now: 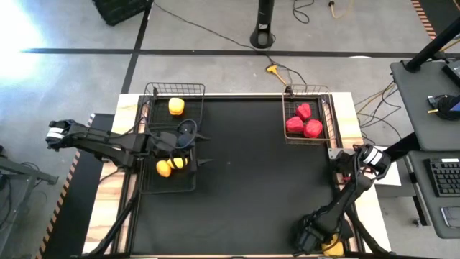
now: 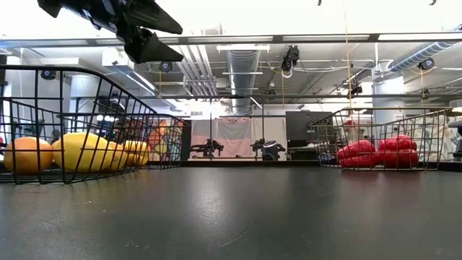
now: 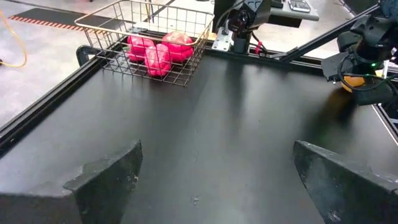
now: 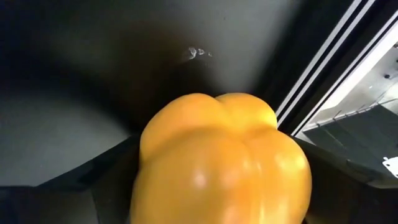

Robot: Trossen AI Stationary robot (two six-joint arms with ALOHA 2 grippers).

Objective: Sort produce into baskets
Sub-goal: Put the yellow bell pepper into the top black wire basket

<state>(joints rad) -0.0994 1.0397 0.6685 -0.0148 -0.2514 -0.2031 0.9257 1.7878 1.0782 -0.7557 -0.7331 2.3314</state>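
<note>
A yellow bell pepper (image 4: pixel 224 162) sits on the black mat at the table's near right corner, also seen as the pepper (image 1: pixel 332 248). My right gripper (image 1: pixel 322 241) slants down over it, open, one finger on either side. My left gripper (image 1: pixel 207 150) hangs open above the two left baskets' inner side, holding nothing; its fingers frame bare mat (image 3: pixel 217 186). The far left basket (image 1: pixel 175 88) holds one yellow piece (image 1: pixel 176 106). The near left basket (image 1: pixel 169 188) holds yellow pieces (image 1: pixel 165 167). The right basket (image 1: pixel 310 140) holds three red peppers (image 1: pixel 303 122). My right gripper has its fingers (image 4: pixel 109 180) close beside the yellow pepper's two flanks, coming from above at a slant. The pepper's bulk hides the finger pads, so I cannot tell whether they touch it. The pepper rests on the mat.
A raised metal rail (image 4: pixel 323 81) runs along the table's right edge, close beside the pepper. The broad black mat (image 1: pixel 244 187) lies between the left and right baskets. The right arm's base (image 1: pixel 363 160) stands at the right edge, near the red-pepper basket.
</note>
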